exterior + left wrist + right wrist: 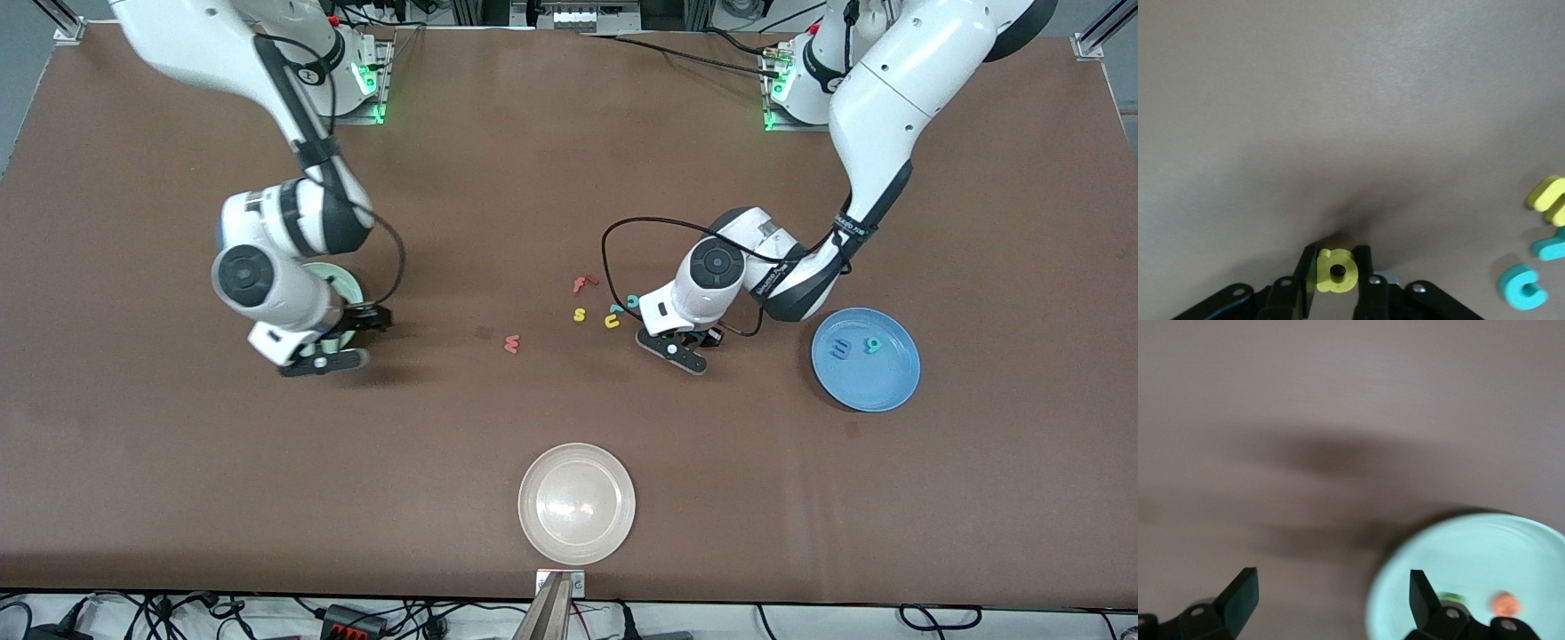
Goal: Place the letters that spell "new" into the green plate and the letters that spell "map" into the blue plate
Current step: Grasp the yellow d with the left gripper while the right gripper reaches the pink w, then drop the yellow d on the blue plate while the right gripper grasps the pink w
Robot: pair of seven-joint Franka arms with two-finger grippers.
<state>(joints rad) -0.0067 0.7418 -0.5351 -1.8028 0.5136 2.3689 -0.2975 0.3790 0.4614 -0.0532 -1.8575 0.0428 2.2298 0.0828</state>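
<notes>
Front view: yellow p gripped, blue plate the next stop.
Front view shows the left gripper (685, 342) low over the table beside the blue plate (898, 391), toward the left arm's end; the pinkish-red w (511, 344) lies mid-table, well apart from the green plate (351, 283). Left wrist view: jaws clamped on the yellow p (1336, 271). Right wrist view: the right gripper (1331, 597) stands apart, empty, at the green plate's rim.

Two white arms, glossy rounded shells, dark grey joint bands and round caps. Black cables loop along forearms (one wide loop mid-frame). Green lights glow at bases, top of frame. Black fingers (1238, 597), small screws at roots. Lettering on black band, unreadable.
</notes>
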